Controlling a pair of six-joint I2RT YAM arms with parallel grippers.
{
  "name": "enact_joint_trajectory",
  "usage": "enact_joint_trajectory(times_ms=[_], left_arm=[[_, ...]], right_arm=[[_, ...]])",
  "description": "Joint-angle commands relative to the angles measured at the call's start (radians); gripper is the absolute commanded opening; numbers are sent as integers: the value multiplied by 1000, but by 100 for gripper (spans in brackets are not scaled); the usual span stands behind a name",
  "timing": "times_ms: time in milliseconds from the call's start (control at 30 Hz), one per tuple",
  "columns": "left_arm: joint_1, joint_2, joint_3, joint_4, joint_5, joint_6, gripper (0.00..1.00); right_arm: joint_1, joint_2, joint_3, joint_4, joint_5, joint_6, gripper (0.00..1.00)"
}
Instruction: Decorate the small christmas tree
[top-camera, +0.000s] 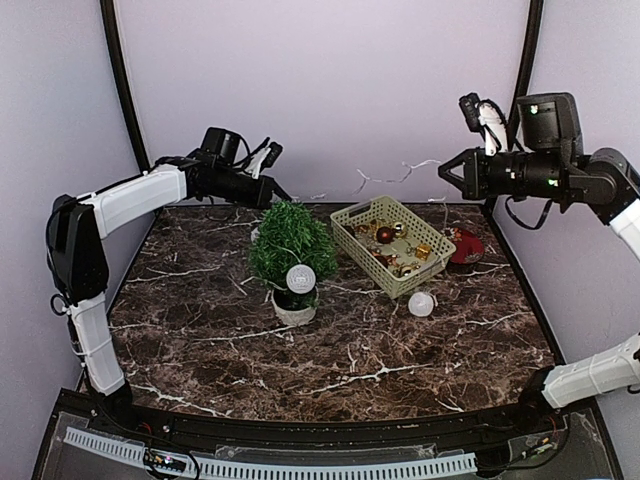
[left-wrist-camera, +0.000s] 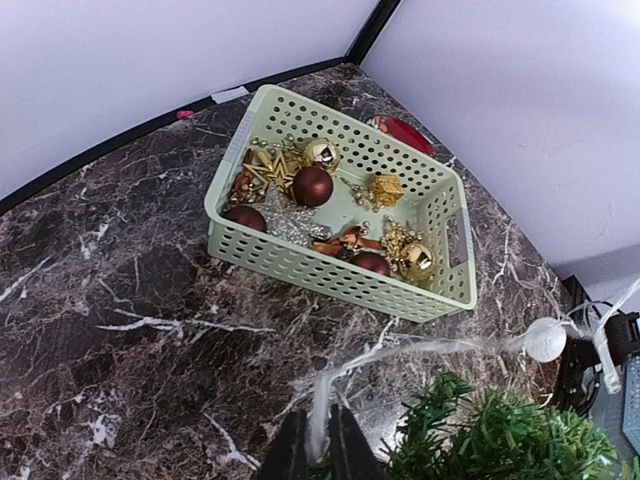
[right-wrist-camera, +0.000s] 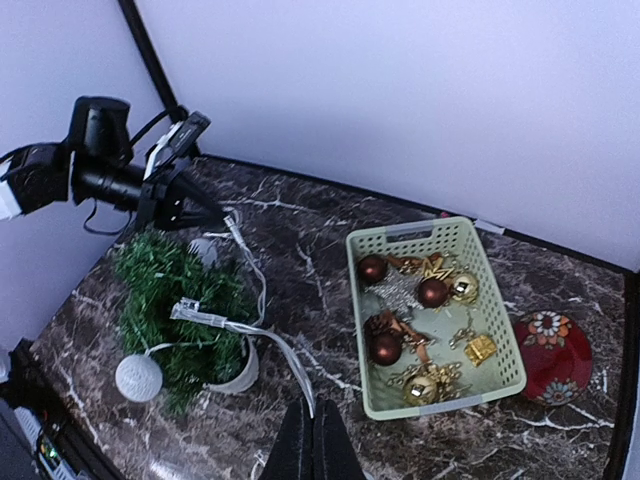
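The small christmas tree (top-camera: 290, 245) stands in its white pot (top-camera: 296, 312) left of the table's middle. A white light string (top-camera: 396, 177) with round white balls runs between both grippers. One ball (top-camera: 301, 278) hangs on the tree's front and another (top-camera: 421, 304) lies on the table. My left gripper (top-camera: 274, 194) is behind the tree's top, just opening around the string (left-wrist-camera: 322, 400). My right gripper (top-camera: 446, 175) is high at the back right, shut on the string (right-wrist-camera: 300, 365). In the right wrist view the string drapes over the tree (right-wrist-camera: 175, 295).
A pale green basket (top-camera: 360, 212) of red and gold baubles, a silver star and a gold box sits right of the tree; it also shows in the left wrist view (left-wrist-camera: 300, 270) and the right wrist view (right-wrist-camera: 500, 330). A red patterned disc (top-camera: 468, 247) lies beyond it.
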Motion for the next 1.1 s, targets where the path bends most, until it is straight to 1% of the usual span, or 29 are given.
enact_joint_trajectory(times_ms=[0, 33, 67, 100, 167, 200, 233, 300, 367, 500, 600, 667, 700, 733, 767, 800, 833, 933, 1000, 1033, 1067], left_arm=[[3, -15, 37, -3, 54, 13, 18], [3, -21, 37, -2, 23, 13, 22], [3, -38, 34, -1, 5, 13, 32], [3, -49, 32, -1, -27, 14, 37], [3, -83, 20, 3, -80, 19, 54], [3, -109, 16, 3, -97, 23, 58], [4, -122, 8, 2, -138, 26, 64], [3, -176, -6, -3, -197, 33, 71], [3, -224, -26, -7, -267, 48, 76], [4, -333, -62, -23, -403, 69, 81], [-7, -421, -121, -24, -419, 83, 82], [-40, -502, -190, -1, -401, 115, 82], [-84, -557, -219, 16, -402, 136, 82], [-109, -612, -279, 27, -406, 144, 81], [-163, -638, -311, 54, -409, 152, 81], [-187, -695, -380, 70, -410, 149, 80], [-230, -723, -417, 116, -407, 123, 80], [-290, -862, -623, 236, -370, 5, 78], [-357, -921, -732, 345, -368, -53, 77], [-377, -935, -766, 372, -371, -71, 77], [-417, -957, -830, 420, -382, -100, 77]], right_arm=[[1, -19, -22, -82, -217, -34, 0], [2, -25, -28, -85, -247, -35, 0], [4, -27, -30, -90, -278, -35, 0], [8, -28, -33, -98, -302, -35, 0], [17, -31, -39, -106, -343, -38, 0], [22, -31, -42, -106, -361, -39, 0], [26, -34, -43, -103, -387, -39, 0], [36, -33, -43, -98, -451, -40, 0], [54, -30, -44, -91, -515, -38, 0], [102, -18, -68, -67, -610, -23, 0], [166, -4, -112, 10, -651, 7, 0], [218, 14, -136, 70, -653, 27, 0], [239, 21, -149, 109, -654, 40, 0], [256, 27, -168, 155, -656, 58, 0], [268, 33, -186, 200, -654, 79, 0], [277, 38, -205, 248, -646, 101, 0], [281, 44, -226, 291, -628, 126, 0], [283, 70, -283, 424, -580, 223, 0], [283, 91, -319, 508, -553, 285, 0], [284, 97, -338, 561, -551, 316, 0], [285, 105, -359, 611, -552, 344, 0]])
